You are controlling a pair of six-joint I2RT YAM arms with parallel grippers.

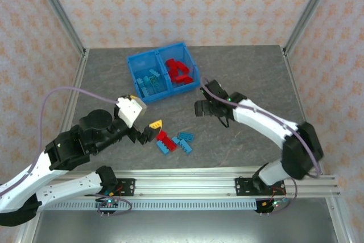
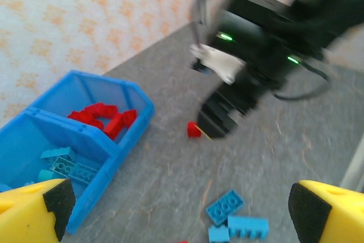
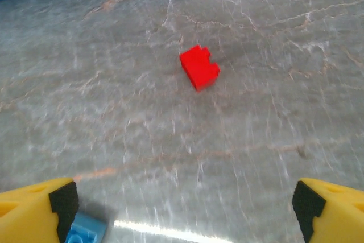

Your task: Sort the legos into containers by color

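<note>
The blue bin stands at the back of the table. Its left compartment holds light blue legos, and its right compartment holds red legos. On the table lie a red brick and light blue bricks. My left gripper is open and empty just left of this pile, whose blue bricks lie far below its fingers. My right gripper is open and empty above the table. A small red brick lies ahead of it, apart from its fingers.
A metal frame post stands at each back corner, with wallpapered walls behind. An aluminium rail runs along the near edge. A light blue brick lies by the right gripper's left finger. Bare grey tabletop stretches right of the bin.
</note>
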